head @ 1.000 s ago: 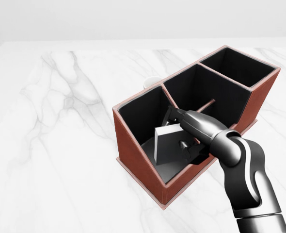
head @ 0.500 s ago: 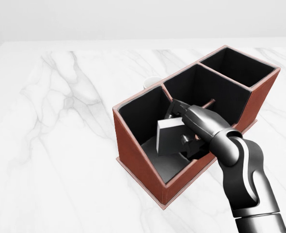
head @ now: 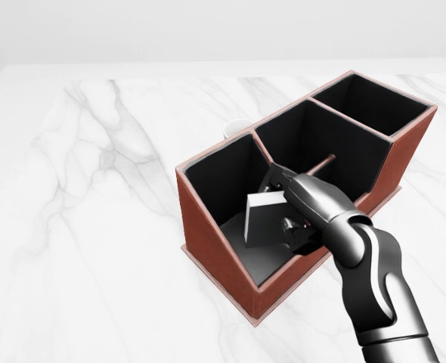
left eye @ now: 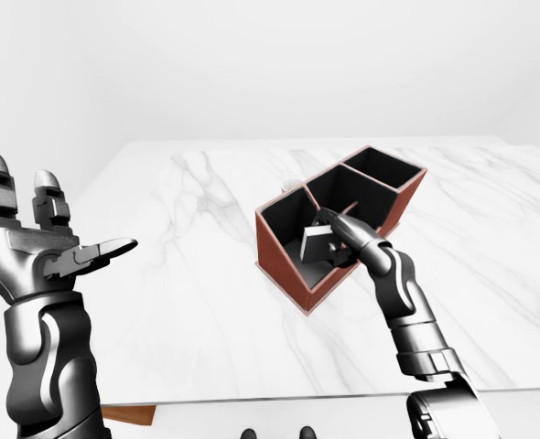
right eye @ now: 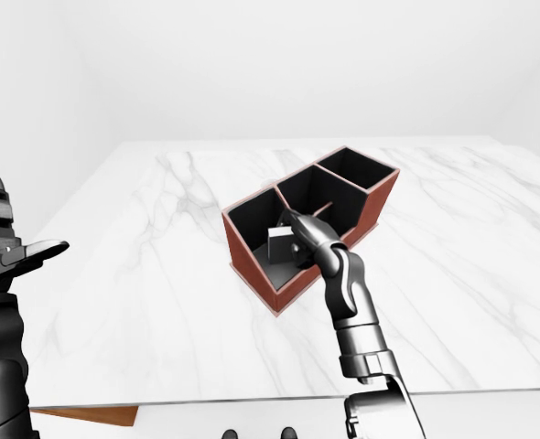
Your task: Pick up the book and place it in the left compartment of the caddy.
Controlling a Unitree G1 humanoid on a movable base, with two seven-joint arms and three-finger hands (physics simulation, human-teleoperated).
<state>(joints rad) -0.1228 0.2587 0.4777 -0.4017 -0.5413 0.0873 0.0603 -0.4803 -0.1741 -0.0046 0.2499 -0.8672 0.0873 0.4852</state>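
Book (head: 266,219) inside caddy (head: 208,227) left compartment, tilted.
Right robot hand (head: 292,206) grasps it; left robot hand (left eye: 46,247) released, 9 o'clock off table (head: 94,227).

One caddy (head: 212,240) stands on one marble table (head: 94,227), and it has three compartments in a row. One book (head: 264,219) sits inside the compartment nearest the table's left edge in the head view. Two robot hands show: the right hand (head: 298,204) and the left hand (left eye: 41,251). Possibly one small white object (head: 236,127) peeks from behind the caddy's far wall.
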